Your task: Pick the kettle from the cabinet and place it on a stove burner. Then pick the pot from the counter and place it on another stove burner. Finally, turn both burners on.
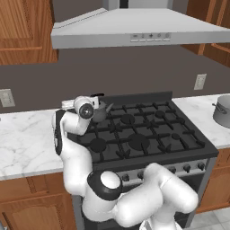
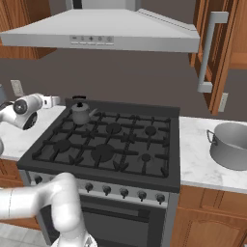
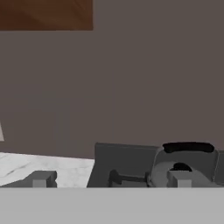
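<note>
Left base view: a black range fills the middle of the picture, and the kettle (image 1: 99, 111) sits on its rear left burner (image 1: 101, 117), partly hidden behind the robot's white wrist. The gripper (image 1: 67, 104) hangs just left of the kettle, at the range's back left corner. The pot (image 1: 222, 110) stands on the counter (image 1: 27, 139) well to the right of the range, cut off by the picture's edge.

Right base view: the kettle (image 2: 81, 113) stands upright on the range's rear left burner, handle arched over its lid. The gripper (image 2: 54, 101) is to the left of the range, apart from the kettle and holding nothing. The pot (image 2: 230, 144) rests on the counter right of the range, below a cabinet (image 2: 219, 53) whose door with a long bar handle stands open.

Hand view: two grey fingertips (image 3: 40, 178) stand far apart at the bottom, fully spread, with nothing gripped. The kettle (image 3: 186, 168) lies low and to the right, beside the range's back edge.

The kettle step looks finished. The next move calls for swinging the arm across the range to the pot, gripping its rim or a loop handle, and carrying it to a free burner.
</note>
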Robot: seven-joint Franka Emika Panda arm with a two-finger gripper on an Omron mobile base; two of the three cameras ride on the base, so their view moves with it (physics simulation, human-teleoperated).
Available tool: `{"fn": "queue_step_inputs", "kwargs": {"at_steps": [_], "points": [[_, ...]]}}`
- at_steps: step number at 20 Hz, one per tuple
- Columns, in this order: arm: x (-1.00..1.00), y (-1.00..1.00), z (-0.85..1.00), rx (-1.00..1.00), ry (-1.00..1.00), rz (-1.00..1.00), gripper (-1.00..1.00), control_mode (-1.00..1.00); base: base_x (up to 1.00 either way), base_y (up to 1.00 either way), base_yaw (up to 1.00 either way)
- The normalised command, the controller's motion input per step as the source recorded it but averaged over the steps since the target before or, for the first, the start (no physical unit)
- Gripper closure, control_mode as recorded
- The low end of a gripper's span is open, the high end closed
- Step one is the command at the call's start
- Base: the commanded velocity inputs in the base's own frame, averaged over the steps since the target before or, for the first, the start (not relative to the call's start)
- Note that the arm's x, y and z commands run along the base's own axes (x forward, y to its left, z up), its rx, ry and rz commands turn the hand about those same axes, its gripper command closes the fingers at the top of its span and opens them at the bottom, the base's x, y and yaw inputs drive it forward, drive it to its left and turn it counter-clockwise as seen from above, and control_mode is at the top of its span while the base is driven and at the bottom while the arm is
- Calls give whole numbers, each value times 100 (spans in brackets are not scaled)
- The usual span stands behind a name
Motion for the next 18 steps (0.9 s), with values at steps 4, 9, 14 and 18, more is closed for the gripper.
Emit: {"fn": "queue_step_inputs", "kwargs": {"at_steps": [4,9,14,18], "points": [[-55,-16,46,0,0,-4,-100,-100,0,0,0],[-50,-19,46,0,0,-5,-100,-100,0,0,0],[-50,-19,44,0,0,-5,-100,-100,0,0,0],[-60,-21,40,0,0,-7,-100,-100,0,0,0]]}}
